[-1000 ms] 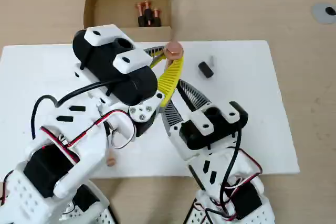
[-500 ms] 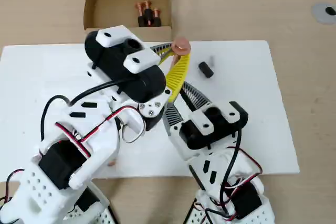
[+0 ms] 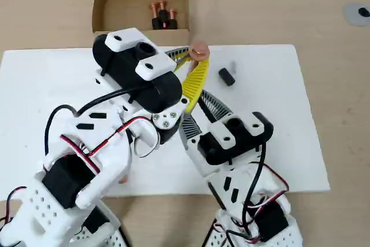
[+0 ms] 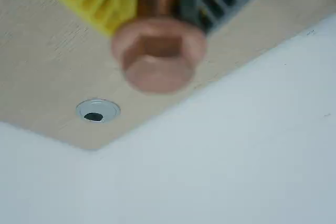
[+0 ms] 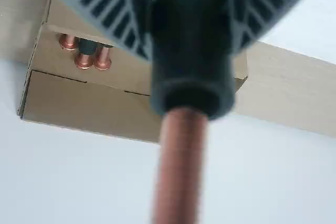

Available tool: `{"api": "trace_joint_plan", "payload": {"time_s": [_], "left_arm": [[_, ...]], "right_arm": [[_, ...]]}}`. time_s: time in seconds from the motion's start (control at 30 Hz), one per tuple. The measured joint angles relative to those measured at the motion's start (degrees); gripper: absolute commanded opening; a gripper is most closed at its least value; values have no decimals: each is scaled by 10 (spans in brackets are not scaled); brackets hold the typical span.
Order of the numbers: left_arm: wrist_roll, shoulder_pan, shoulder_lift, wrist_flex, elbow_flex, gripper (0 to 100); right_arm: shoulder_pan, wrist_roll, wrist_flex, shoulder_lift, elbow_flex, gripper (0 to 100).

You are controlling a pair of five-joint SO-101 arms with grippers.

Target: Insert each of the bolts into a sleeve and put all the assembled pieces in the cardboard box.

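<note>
Over the last second the left gripper [image 3: 188, 60] had shifted rightward and slightly forward, carrying the bolt [image 3: 199, 50] with it. In the final half second it barely moved.

The bolt was copper-coloured, with a broad flanged hexagonal head and a plain round shaft. The left gripper's yellow and grey fingers were closed on the shaft just behind the head, which stuck out past their tips. The right gripper [image 5: 189, 3] had its two ribbed grey fingers clamped on a black sleeve [image 5: 191, 40]. A copper shaft ran out of the sleeve's collared end.

In the high view the left arm covered the right gripper's tips, hiding the sleeve and the join. The shaft's surface was too blurred to read. Beyond both grippers' tips stood the cardboard box [image 3: 103, 4], holding assembled pieces [image 3: 162, 15]. A loose sleeve [image 3: 226, 76] lay just right of the left gripper.
</note>
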State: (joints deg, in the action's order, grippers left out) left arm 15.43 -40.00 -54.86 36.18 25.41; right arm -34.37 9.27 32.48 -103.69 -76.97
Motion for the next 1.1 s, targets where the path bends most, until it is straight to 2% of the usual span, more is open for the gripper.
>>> {"api": "trace_joint_plan", "payload": {"time_s": [0.2, 0.6, 0.73, 0.9, 1.1], "left_arm": [[0, 0, 0, 29, 0, 5], [0, 0, 1, 32, 1, 7], [3, 3, 1, 39, 0, 81], [0, 9, 1, 81, -18, 84], [-4, 23, 1, 88, -27, 86]], "right_arm": [[0, 0, 0, 0, 0, 9], [-1, 0, 0, 0, 0, 9], [-1, 0, 0, 0, 0, 9], [0, 0, 0, 0, 0, 9], [0, 0, 0, 0, 0, 9]]}}
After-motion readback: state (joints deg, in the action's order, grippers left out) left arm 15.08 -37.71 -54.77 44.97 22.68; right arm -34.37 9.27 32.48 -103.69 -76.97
